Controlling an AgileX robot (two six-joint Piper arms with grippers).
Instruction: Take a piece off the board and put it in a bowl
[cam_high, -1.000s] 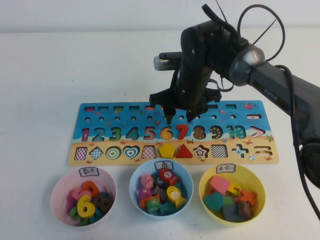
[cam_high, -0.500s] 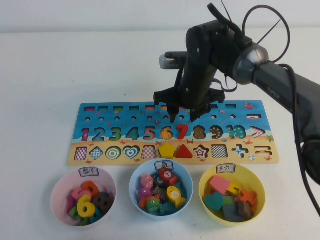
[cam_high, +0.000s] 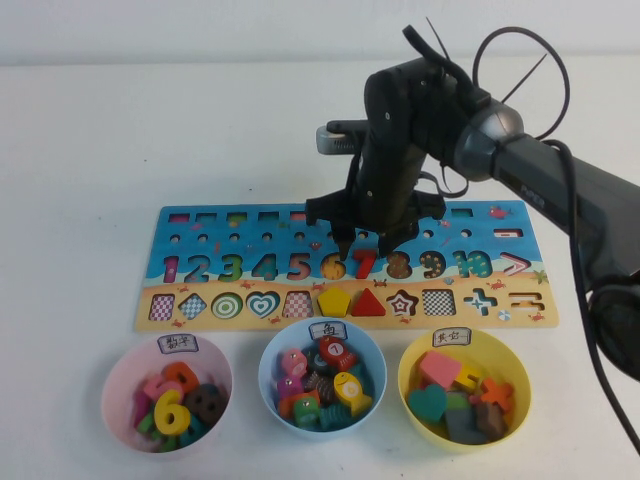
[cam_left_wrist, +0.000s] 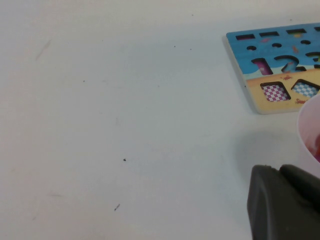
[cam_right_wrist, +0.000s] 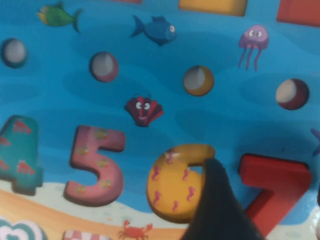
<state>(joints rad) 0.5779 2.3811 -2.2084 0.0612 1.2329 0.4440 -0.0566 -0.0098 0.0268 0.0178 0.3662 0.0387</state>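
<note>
The board (cam_high: 250, 238) lies across the table's middle. The red 7 piece (cam_high: 366, 264) sits in its slot, next to the yellow 6 (cam_high: 334, 266). My right gripper (cam_high: 364, 246) is open, pointing down just above the 7, one fingertip on each side of it. In the right wrist view the 7 (cam_right_wrist: 272, 182) lies just right of one of the right gripper's (cam_right_wrist: 270, 210) dark fingers (cam_right_wrist: 220, 205). The pale pink bowl (cam_high: 113, 378) with its paper label stands in front of the board's left end. My left gripper (cam_left_wrist: 285, 205) is shut and empty, well above the table beside that bowl (cam_left_wrist: 307, 125).
A light blue bowl (cam_high: 271, 352) and a yellow bowl (cam_high: 512, 352) stand to the right of the pink one; all three hold several pieces. A yellow pentagon (cam_high: 333, 300) and a red triangle (cam_high: 368, 302) sit on the board's sandy strip. The board's corner shows in the left wrist view (cam_left_wrist: 240, 50).
My right gripper has shifted slightly over the 6 and 7 and its fingertips now sit a little lower. It stays open. The 7 has not moved.
</note>
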